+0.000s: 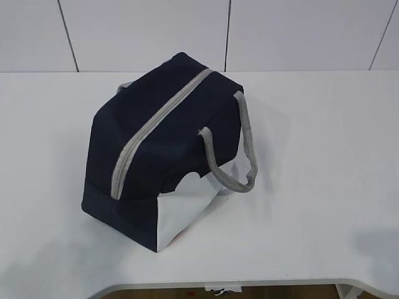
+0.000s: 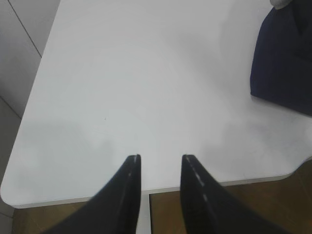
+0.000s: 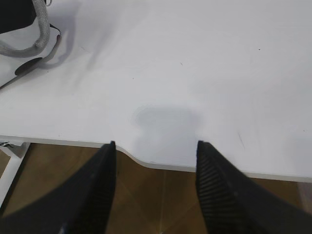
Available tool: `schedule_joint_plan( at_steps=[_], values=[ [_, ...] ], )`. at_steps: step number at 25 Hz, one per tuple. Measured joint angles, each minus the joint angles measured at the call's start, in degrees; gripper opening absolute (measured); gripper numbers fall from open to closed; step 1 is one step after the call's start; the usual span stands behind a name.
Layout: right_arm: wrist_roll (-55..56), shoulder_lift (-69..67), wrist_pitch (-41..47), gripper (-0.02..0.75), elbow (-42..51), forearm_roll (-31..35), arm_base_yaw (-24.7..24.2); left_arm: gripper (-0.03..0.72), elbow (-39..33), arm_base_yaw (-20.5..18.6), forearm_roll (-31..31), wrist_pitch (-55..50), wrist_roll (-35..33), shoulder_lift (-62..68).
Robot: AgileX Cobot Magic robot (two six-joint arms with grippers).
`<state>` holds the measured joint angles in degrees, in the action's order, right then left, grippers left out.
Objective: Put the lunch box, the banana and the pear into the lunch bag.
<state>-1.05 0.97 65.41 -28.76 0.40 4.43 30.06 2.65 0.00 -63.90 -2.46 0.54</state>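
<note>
The navy lunch bag [image 1: 165,146] stands in the middle of the white table [image 1: 324,156], its grey zipper [image 1: 156,128] closed along the top and a grey strap handle [image 1: 240,149] hanging on its right side. A corner of the bag shows in the left wrist view [image 2: 285,58], and its handle in the right wrist view [image 3: 36,36]. The lunch box, the banana and the pear are out of view. My left gripper [image 2: 160,158] is open and empty over the table's front left edge. My right gripper [image 3: 156,144] is open and empty over the front right edge. Neither gripper shows in the exterior view.
The table's front edge has a curved cut-out [image 3: 141,161] below my right gripper. Brown floor [image 3: 161,200] lies beyond the edge. A white panelled wall [image 1: 280,31] stands behind the table.
</note>
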Motion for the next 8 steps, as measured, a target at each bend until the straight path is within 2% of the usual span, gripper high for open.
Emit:
schedule_joint_plan(
  at_steps=[8],
  values=[
    [0.0,0.0,0.0,0.415,0.0,0.0,0.0,0.217,0.0,0.0,0.0,0.0,0.0,0.0]
  ],
)
